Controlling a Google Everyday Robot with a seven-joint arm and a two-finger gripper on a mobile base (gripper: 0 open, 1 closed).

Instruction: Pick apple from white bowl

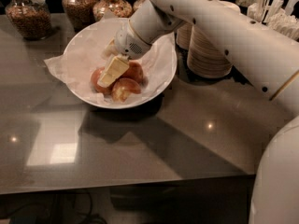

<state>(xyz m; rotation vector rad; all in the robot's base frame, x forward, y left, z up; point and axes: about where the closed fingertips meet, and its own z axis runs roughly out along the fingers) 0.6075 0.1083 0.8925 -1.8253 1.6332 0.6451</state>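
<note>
The white bowl (161,80), lined with crinkled white paper, stands at the back middle of the dark table and holds three apples. An orange-red apple (96,80) lies at the left of the group. A deeper red apple (136,72) lies at the right. An apple with a pale yellow patch (124,89) lies in front. My gripper (112,72) reaches down into the bowl from the upper right. Its cream-coloured tip lies over the gap between the left and right apples, and it hides part of the left apple.
Stacks of tan paper bowls (208,55) stand right of the white bowl. Glass jars of snacks (31,16) line the back edge. Cutlery and napkins (273,13) are at the back right. My white arm (243,41) crosses the right side. The table's front edge (121,183) runs below.
</note>
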